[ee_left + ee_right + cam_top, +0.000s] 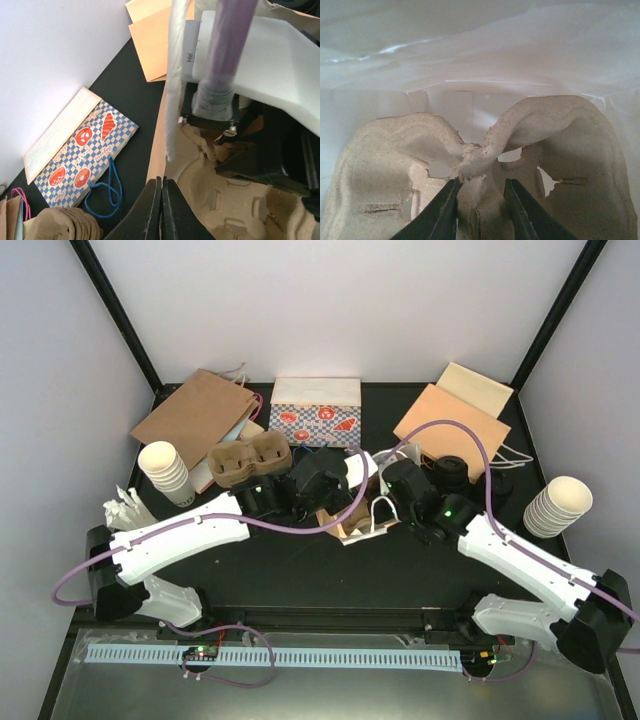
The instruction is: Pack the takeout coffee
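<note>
A paper bag with a white inside stands open at the table's middle. My left gripper is shut, pinching the bag's rim; it also shows in the top view. My right gripper reaches into the bag, and its fingers straddle the centre ridge of a brown pulp cup carrier, which also shows in the left wrist view. In the top view the right gripper is at the bag's mouth. Two stacks of black lids stand behind the right arm, apart from both grippers.
A stack of pulp carriers sits left of the bag. Stacks of cream paper cups stand at the left and right. A checkered bag, brown bags and tan bags lie at the back. White crumpled paper lies at the left.
</note>
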`<state>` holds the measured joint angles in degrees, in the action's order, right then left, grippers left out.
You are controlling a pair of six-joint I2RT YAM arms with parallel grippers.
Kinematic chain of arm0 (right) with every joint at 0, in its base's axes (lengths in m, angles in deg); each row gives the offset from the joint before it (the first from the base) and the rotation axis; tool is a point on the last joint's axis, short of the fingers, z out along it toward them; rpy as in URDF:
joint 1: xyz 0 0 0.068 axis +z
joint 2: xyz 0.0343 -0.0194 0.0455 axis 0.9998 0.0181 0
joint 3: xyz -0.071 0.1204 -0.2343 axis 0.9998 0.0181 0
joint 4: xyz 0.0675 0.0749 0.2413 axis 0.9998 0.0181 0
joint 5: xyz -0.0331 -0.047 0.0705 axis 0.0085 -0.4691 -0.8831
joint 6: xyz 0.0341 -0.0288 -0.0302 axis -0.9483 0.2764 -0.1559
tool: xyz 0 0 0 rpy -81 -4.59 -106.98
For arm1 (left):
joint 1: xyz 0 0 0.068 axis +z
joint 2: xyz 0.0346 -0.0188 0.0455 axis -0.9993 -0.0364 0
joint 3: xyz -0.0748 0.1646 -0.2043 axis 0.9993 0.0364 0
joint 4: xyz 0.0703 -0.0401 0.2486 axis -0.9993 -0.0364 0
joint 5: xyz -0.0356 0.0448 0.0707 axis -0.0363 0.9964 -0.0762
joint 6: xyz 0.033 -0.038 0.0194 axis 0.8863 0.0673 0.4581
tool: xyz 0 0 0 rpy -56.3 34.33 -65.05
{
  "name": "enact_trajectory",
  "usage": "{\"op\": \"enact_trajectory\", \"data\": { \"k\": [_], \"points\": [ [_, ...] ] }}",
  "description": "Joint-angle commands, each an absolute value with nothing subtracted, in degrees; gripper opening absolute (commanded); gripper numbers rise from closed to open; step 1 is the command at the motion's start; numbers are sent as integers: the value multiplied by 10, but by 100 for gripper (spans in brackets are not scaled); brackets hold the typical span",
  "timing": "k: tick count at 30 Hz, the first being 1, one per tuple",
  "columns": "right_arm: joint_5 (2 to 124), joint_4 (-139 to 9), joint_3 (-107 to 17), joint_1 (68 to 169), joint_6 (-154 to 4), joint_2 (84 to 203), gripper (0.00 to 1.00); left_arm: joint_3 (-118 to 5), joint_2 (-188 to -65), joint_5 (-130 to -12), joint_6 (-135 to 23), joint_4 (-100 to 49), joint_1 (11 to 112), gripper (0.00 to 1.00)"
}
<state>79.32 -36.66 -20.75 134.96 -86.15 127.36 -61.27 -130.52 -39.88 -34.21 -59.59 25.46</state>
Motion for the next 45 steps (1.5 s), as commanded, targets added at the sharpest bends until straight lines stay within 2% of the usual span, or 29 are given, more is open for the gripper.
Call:
{"op": "enact_trajectory", "data": {
  "k": [1,9,17,24,35,40,45],
  "points": [
    [784,-341,-187,1353,-829,1240,24,-602,-1278,-399,-323,-551,248,2],
    [810,-349,-199,1352,-749,1230,24,-548,-1226,-438,-307,-547,242,2],
    [759,-344,-217,1353,-647,1264,24,-508,-1193,-437,-303,-497,240,2],
    [700,-387,-157,1355,-619,1231,24,-514,-1197,-429,-315,-480,241,2],
    [763,-461,-136,1354,-749,1259,23,-511,-1194,-486,-340,-474,240,1],
    [744,-517,-104,1355,-800,1256,21,-508,-1195,-495,-347,-473,240,2],
    [761,-506,-93,1355,-822,1258,21,-511,-1199,-479,-358,-470,240,2]
  ]
}}
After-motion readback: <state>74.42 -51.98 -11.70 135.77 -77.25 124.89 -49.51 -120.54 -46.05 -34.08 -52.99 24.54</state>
